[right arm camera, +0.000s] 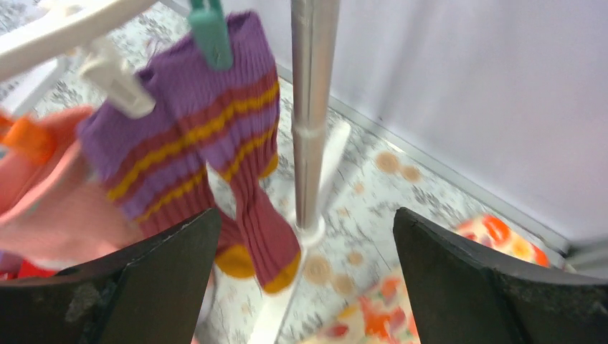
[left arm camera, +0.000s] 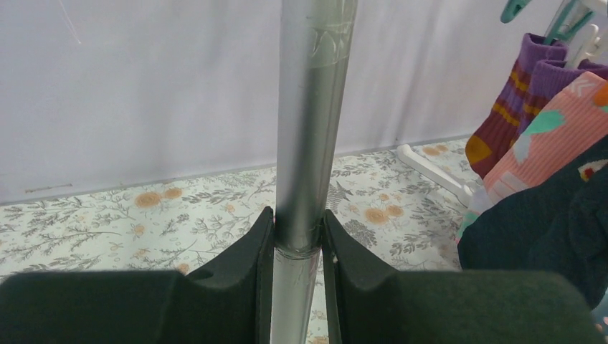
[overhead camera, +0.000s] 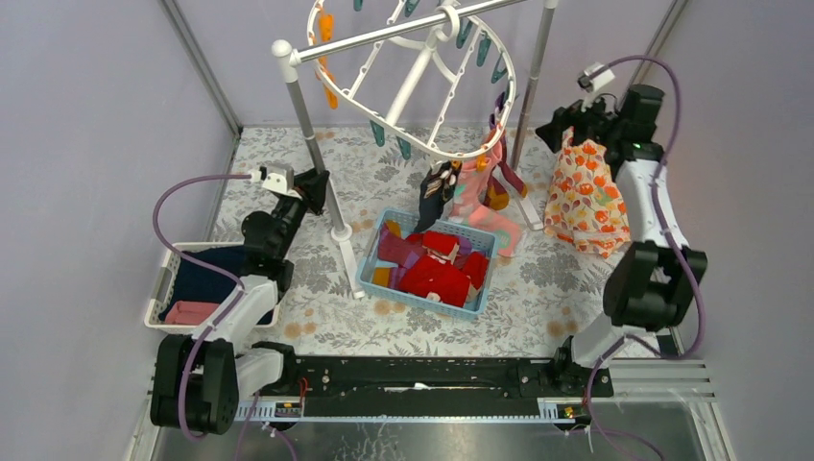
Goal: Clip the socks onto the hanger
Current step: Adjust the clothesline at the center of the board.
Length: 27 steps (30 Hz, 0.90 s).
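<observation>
The white hanger (overhead camera: pixel 411 88) hangs tilted from the rack's top bar. A purple striped pair of socks (right arm camera: pixel 193 136) hangs from a teal clip (right arm camera: pixel 210 32) and a white clip (right arm camera: pixel 118 79). A pink sock (overhead camera: pixel 475 192) and a navy sock (overhead camera: pixel 437 192) hang beside them. More socks, mostly red (overhead camera: pixel 442 269), lie in the blue basket (overhead camera: pixel 372 248). My left gripper (left arm camera: pixel 297 229) is shut on the rack's grey pole (left arm camera: pixel 308 143). My right gripper (right arm camera: pixel 307 229) is wide open, just right of the purple pair, with nothing between its fingers.
The rack's other grey pole (right arm camera: pixel 312 107) stands right behind the purple socks. An orange floral cloth (overhead camera: pixel 581 197) is draped under my right arm. A white basket (overhead camera: pixel 158 300) with folded navy and pink cloth sits at the left. Purple walls close in on both sides.
</observation>
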Available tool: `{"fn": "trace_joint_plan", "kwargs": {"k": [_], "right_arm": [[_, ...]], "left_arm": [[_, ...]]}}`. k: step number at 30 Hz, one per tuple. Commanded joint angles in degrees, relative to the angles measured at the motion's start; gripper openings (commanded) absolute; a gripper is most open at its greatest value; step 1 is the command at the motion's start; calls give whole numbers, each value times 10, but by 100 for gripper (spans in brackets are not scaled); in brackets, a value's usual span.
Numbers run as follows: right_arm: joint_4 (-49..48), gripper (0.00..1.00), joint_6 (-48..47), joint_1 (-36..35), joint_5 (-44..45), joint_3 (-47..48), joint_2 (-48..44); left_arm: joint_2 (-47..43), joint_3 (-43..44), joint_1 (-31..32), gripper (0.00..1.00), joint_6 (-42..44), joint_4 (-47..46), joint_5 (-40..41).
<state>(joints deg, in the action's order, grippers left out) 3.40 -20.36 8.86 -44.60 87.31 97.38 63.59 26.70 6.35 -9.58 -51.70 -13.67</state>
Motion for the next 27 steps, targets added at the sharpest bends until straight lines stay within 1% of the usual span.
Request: {"fn": "trace_joint_plan", "kwargs": {"k": [1,3,5,9,10,12,14,16,17,18,19,20,22,24,26,27], "right_arm": [[107,98,-91,27,-27,-52,-112],[145,98,-124,32,-39,-89,-159],[174,98,-154,32,-70,-123,-207],[308,97,-238,32,-200,-141,-276],[350,95,-263,31,-237,-139,-283],[378,89,-261,9,-276,-151,-301],[366,83,-236,-60,-227,-168,-319],[297,80,-178,-139,-156,-198,-340],[271,77,-161,-162,-141,-205,-342],[261,71,-144,-170,-140,-196,-335],[248,66,-108,-174,-135,-187,-326],[237,62,-91,-179,-129,-178,-318],[217,61,-74,-191,-123,-171,-304],[159,61,-17,-199,-97,-179,-293],[99,61,54,-199,-20,-183,-276],[101,62,63,-198,18,-170,-264]], "left_arm": [[-34,2,9,0,-42,10,-27],[-45,-1,10,0,-49,16,-30],[-55,-3,13,0,-51,22,-34],[-78,-1,22,0,-50,50,-31],[-80,0,24,0,-50,54,-28],[-83,1,28,0,-50,61,-25],[-83,4,30,0,-52,67,-26],[-85,5,34,0,-55,74,-27],[-90,4,36,0,-56,79,-25],[-95,3,39,0,-58,87,-19],[-101,1,41,0,-59,94,-12],[-108,-2,43,0,-59,100,-5],[-121,-8,49,0,-61,107,8],[-133,-12,55,0,-60,115,17],[-143,-13,64,0,-51,129,33],[-147,-15,67,0,-49,133,40]]}}
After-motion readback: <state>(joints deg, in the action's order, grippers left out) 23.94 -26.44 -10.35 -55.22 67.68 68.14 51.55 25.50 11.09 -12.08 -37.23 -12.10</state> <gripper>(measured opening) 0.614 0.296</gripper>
